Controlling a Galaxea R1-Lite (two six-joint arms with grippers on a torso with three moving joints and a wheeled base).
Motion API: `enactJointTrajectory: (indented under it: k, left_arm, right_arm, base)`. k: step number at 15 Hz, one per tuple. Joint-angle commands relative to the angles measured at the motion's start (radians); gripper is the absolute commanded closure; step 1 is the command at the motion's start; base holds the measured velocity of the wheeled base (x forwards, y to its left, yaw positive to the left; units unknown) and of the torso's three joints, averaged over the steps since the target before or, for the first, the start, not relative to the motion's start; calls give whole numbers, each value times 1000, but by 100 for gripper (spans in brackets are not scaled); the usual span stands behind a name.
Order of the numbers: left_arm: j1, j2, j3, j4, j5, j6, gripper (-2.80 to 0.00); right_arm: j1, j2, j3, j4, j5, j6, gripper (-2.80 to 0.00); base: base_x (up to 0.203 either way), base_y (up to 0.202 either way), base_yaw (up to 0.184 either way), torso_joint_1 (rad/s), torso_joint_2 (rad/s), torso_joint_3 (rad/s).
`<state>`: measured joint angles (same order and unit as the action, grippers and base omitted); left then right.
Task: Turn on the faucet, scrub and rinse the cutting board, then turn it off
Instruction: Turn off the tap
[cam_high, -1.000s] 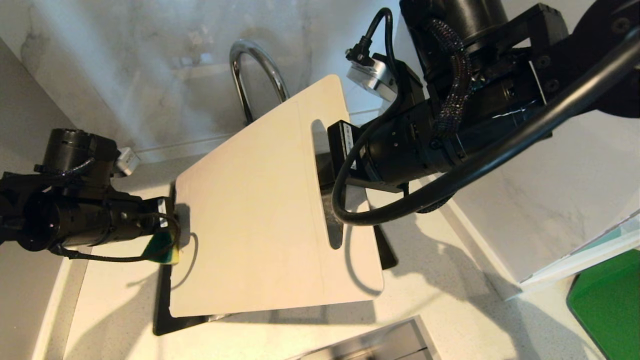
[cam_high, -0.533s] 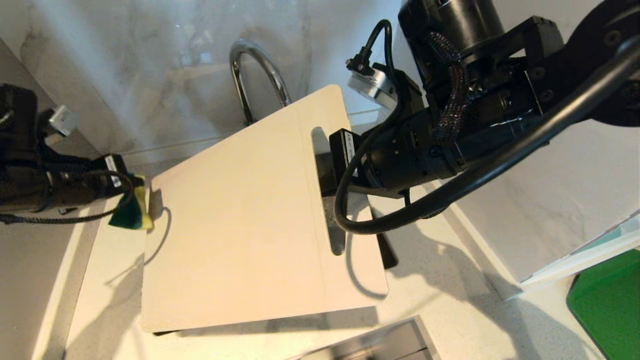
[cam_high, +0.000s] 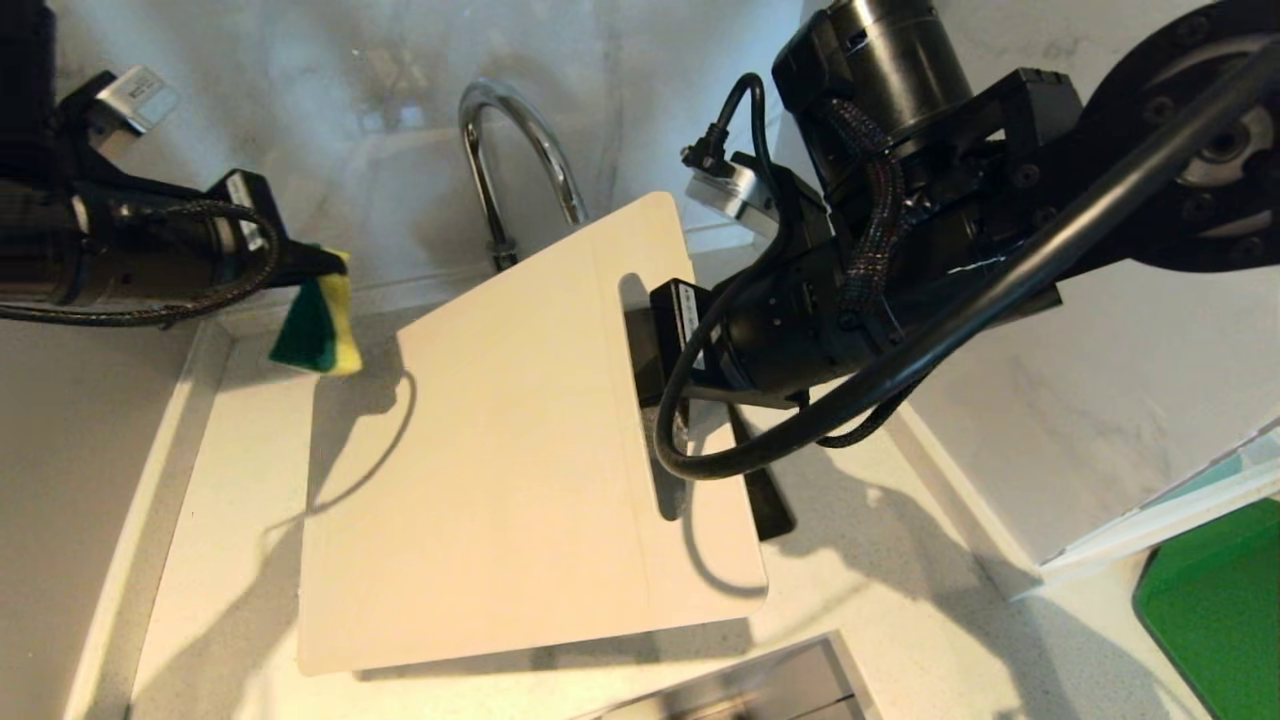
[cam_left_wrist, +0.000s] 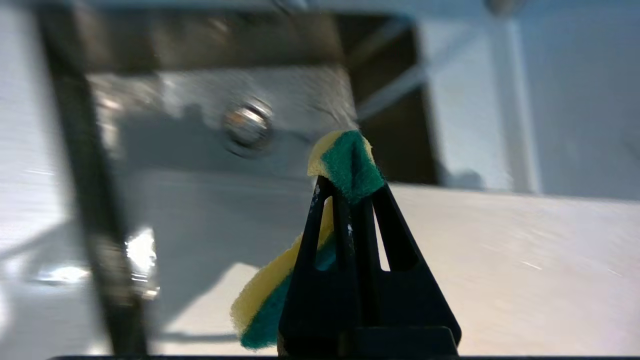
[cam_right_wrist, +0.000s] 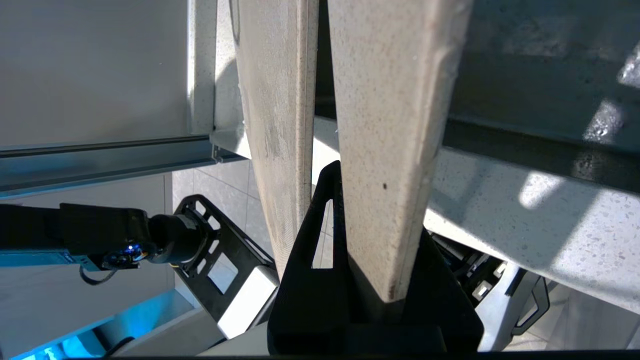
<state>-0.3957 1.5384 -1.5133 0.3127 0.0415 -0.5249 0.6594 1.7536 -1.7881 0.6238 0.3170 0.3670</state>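
White speckled stone makes up the surface (cam_high: 900, 600) under my rig, meeting a pale marble wall behind. Nearest me, a strip of brushed metal (cam_high: 760, 690) shows at the lower edge of the head view, and a green mat (cam_high: 1220, 610) lies off to the right, well apart from both end effectors.

I have the cutting board (cam_high: 500, 450) lifted over the sink (cam_left_wrist: 200, 115), tilted with its far end higher. My right end effector (cam_high: 655, 345) is clamped on the board's right edge beside the long handle slot (cam_high: 645, 400); in the right wrist view the fingers (cam_right_wrist: 320, 220) are closed with the pale board edge (cam_right_wrist: 385, 150) pinched between them.

My left end effector (cam_high: 300, 265) hangs up and to the left of the board's far left corner, clear of the board. It is closed on a sponge (cam_high: 318, 325), yellow foam on one side and green scouring pad on the other, which dangles below the fingertips. The left wrist view shows the fingers (cam_left_wrist: 345, 225) squeezed together with the sponge (cam_left_wrist: 345, 165) poking out past their tips; beyond them is the steel sink basin with its round drain (cam_left_wrist: 246, 127).

Farther back, the faucet (cam_high: 510, 150) rises behind the board's far edge, between the two end effectors, its chrome gooseneck curving against the wall. I cannot tell whether water is running.
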Motion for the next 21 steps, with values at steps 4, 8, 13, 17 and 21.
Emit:
enactJointTrajectory:
  k: [4,8,13,17,21]
  left_arm:
    - [-153,170,0,-36,72,-56,0]
    - [-79,166,90,-44,67,-62,0]
    - [34,118,310,-182,30,-56,0]
    - [146,82,488,-321,-17,-41,0]
    - [194,3,473,-340,-59,-24,0]
  right_arm:
    - [2,9,-7,4,4,3,0]
    - [2,-8,-5,4,5,3,0]
    - [2,-19,-6,4,5,4,0]
    - [2,-44,1,5,5,4,0]
    - [1,-51,14,5,4,4,0]
  base:
    - [0,0,0,0,0,0]
    - [0,0,0,0,0,0]
    - [0,0,0,0,0,0]
    - [0,0,0,0,0,0]
    - [0,0,0,0,0,0]
